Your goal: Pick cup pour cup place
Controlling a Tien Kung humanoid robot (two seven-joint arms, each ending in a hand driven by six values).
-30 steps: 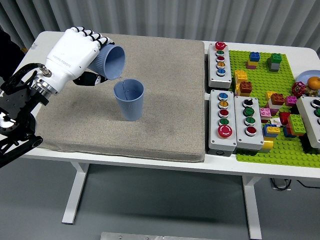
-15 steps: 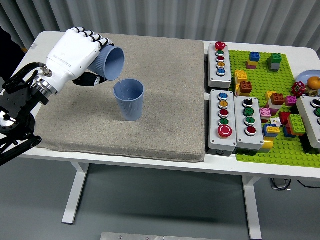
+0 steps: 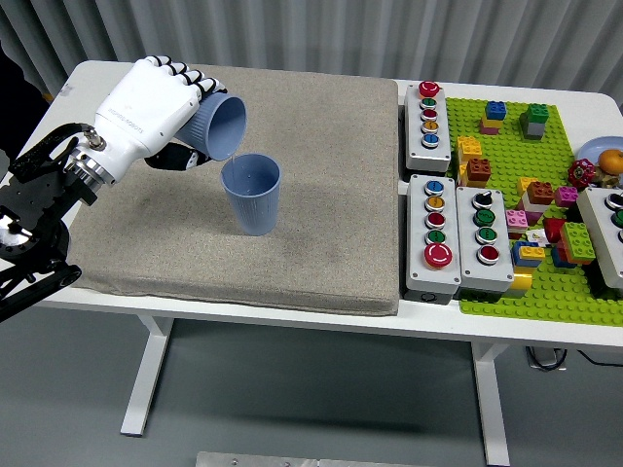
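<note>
My left hand (image 3: 161,112), white with black fingertips, is shut on a blue ribbed cup (image 3: 218,125). It holds the cup tipped on its side, mouth facing right and down, just above and left of a second blue cup (image 3: 251,194). That second cup stands upright on the grey mat (image 3: 321,224). The tipped cup's lower rim is right above the standing cup's left rim. My right arm is out of view.
Two button boxes (image 3: 435,233) (image 3: 429,114) and a third (image 3: 484,240) sit right of the mat. A green baseplate (image 3: 506,156) with several coloured bricks lies at the right. Another button box (image 3: 608,229) and a plate with an orange (image 3: 610,161) are at the right edge.
My left hand has barely moved with the tipped cup. The standing cup has not moved.
</note>
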